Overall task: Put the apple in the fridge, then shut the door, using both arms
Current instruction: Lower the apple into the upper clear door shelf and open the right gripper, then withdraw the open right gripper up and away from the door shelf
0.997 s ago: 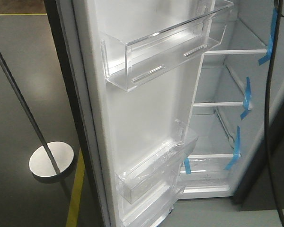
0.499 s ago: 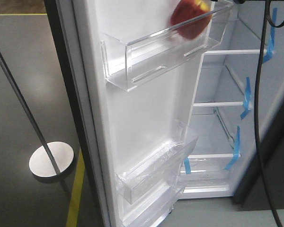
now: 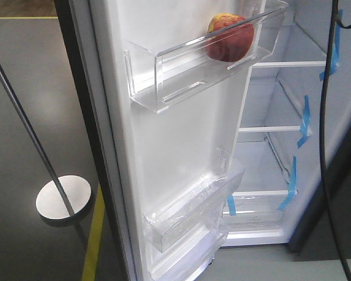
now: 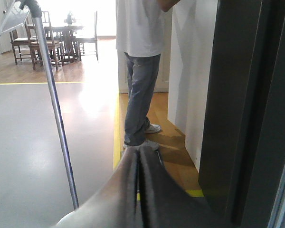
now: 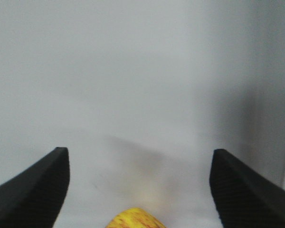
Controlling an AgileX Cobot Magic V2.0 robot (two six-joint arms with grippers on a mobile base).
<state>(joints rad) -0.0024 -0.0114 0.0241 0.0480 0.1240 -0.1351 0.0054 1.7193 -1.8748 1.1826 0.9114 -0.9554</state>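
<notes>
**Red skin with a yellow patch: the apple (image 3: 230, 38) at rest in the door.** The fruit sits in the upper clear bin (image 3: 164, 88) of the open door (image 3: 181, 140), at the end of the bin nearer the fridge (image 3: 257, 158) cavity. It rests on the bin floor behind the transparent front wall.

The right end effector (image 5: 138, 175) is spread wide and grips nothing. The yellow crown of the apple shows just below it, centred between the two black fingertips (image 5: 42, 185) and touching neither. White lining fills the view ahead.

The left end effector (image 4: 138, 190) is clenched, its fingers pressed together with nothing between them. To its right stands a dark grey panel, probably the outer face of the door. To its left are a silver pole (image 4: 57, 118) and bare floor (image 4: 33, 142), and straight ahead a person (image 4: 140, 71) stands.

**Handling, as judged.**
- The apple is likely firm, fairly light and smooth-skinned.
- Being round, it can roll along the bin if the door swings sharply.
- It would bruise under a hard pinch.
- If it needs regrasping, the widest girth is the place to take it, with the pads on opposite flanks and the stem end left free.

The door is stiff and tall. A flat push on its outer face, far from the hinge, should swing it with the least effort. A slow swing would keep the fruit seated.
</notes>
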